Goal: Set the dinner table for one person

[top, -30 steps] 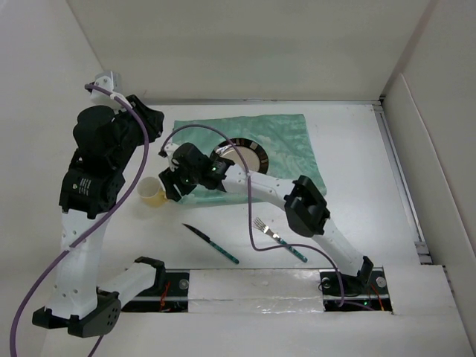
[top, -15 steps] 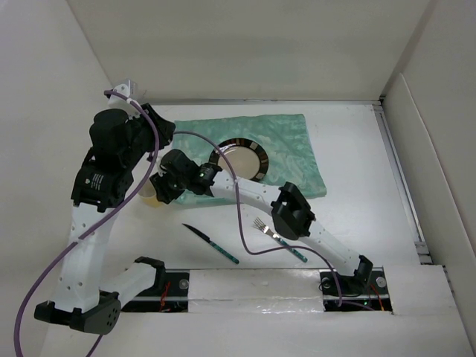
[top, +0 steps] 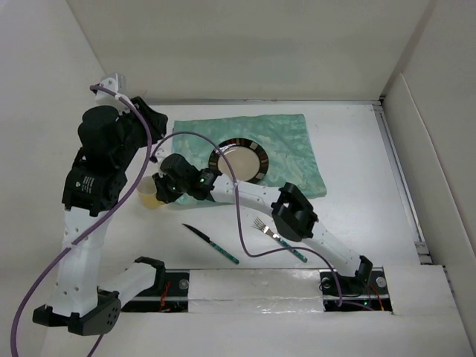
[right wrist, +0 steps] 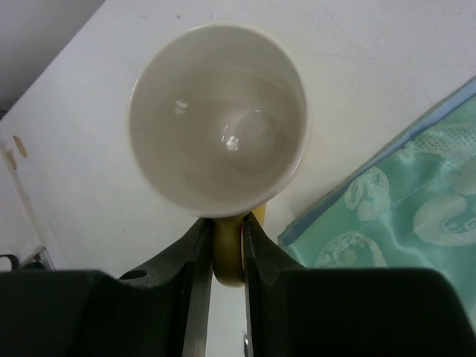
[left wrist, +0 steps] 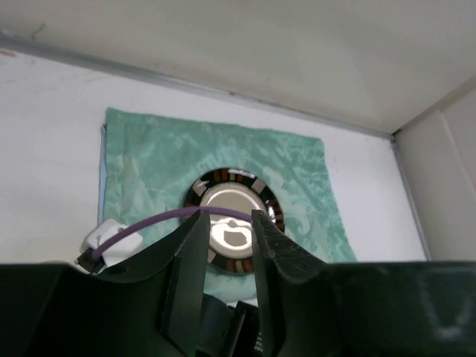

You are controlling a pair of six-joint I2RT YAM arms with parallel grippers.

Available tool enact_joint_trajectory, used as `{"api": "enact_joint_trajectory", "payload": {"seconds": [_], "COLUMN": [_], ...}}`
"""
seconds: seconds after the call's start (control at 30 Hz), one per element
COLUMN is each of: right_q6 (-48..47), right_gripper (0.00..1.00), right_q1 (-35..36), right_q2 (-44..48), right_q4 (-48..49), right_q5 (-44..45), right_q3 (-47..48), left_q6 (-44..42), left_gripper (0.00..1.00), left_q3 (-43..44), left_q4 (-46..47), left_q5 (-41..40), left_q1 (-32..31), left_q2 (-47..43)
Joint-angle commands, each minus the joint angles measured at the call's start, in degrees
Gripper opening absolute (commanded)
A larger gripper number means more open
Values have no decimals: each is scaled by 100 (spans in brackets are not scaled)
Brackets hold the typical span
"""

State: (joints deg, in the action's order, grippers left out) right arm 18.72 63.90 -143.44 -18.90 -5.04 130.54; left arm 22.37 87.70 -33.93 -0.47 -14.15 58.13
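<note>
A pale yellow mug (top: 151,195) stands upright on the white dinner table (top: 357,186), just left of the mint-green cloth (top: 286,141). My right gripper (top: 161,189) reaches it from the right. In the right wrist view the mug (right wrist: 216,119) shows its empty inside, and the right gripper (right wrist: 225,227) is shut on its yellow handle (right wrist: 227,256). A dark-rimmed plate (top: 239,160) lies on the cloth. My left gripper (left wrist: 227,217) hangs high over the table's left side, open and empty, with the plate (left wrist: 230,201) seen through the gap.
A knife (top: 212,243) and a fork (top: 279,238) with teal handles lie on the table in front of the cloth. The right arm's purple cable (top: 245,223) loops above them. White walls close in the table at the back, left and right.
My right gripper slid left to the mug and its fingers closed on the handle. The left arm swung a little and its jaws parted slightly.
</note>
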Motion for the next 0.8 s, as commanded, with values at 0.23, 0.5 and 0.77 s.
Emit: {"api": "enact_joint_trajectory", "payload": {"seconds": [0.23,0.5,0.77], "right_q6": [1204,1020,125], "right_gripper": [0,0,0], "right_q1": [-764,-2951,-4605], "right_q2": [2608,4331,3834], "right_q4": [2240,2321,1380], "right_q5": [-437,-287,20], "right_q3": [-1318,-3639,-3212], "left_q6": [4,224,-22], "left_gripper": [41,44,43], "left_q3": [1320,854,696], "left_q4": [317,861,1213], "left_q5": [12,1013,1454], "left_q1": [-17,-17,-17], "left_q2": [322,655,1815]}}
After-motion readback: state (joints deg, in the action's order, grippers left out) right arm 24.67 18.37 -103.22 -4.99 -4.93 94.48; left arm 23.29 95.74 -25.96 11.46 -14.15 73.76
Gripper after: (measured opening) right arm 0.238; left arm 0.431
